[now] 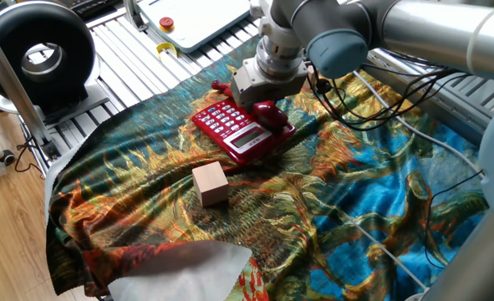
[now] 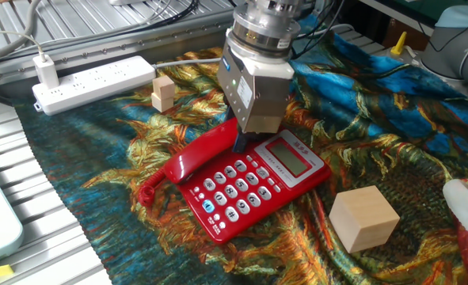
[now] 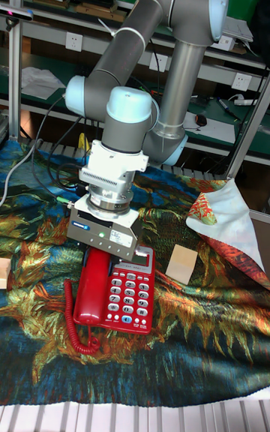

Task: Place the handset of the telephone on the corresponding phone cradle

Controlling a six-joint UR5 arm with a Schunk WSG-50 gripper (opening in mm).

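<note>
One arm, one red telephone [image 1: 238,130] on a loud patterned cloth [image 1: 355,209]. From one fixed view: the gripper [image 1: 262,99] sits right over the far edge of the phone base, its grey body hiding most of the handset [image 1: 269,111]; only a rounded red end pokes out beside it, lying on the base's far side. Keypad and display face up. Wooden cube [image 1: 211,183] sits nearer the cloth's front, apart from the phone. Can't tell from here how the fingers stand.

Other fixed view, closer: handset [image 2: 198,155] lies along the left side of the telephone [image 2: 253,182], i.e. in the phone cradle [image 2: 230,142], one end jutting past the base's corner w/ the coiled cord [image 2: 146,192] curling off it onto the cloth. Gripper [image 2: 239,142] straight above the handset's far end; one dark finger [image 2: 238,142] shows just under the body, down against the handset. Second finger hidden, so closed or spread — can't tell. Wooden cube [image 2: 363,218] near the phone's right corner, not touching. Two small stacked blocks [image 2: 164,93] and a white power strip [image 2: 91,82] farther back.

Tall fixed view: gripper [image 3: 102,250] body covers the handset's [image 3: 93,291] upper end; the rest runs down the phone's left side, cord [image 3: 81,329] looping below. Telephone [image 3: 130,291] keypad visible. Fingers hidden.
</note>
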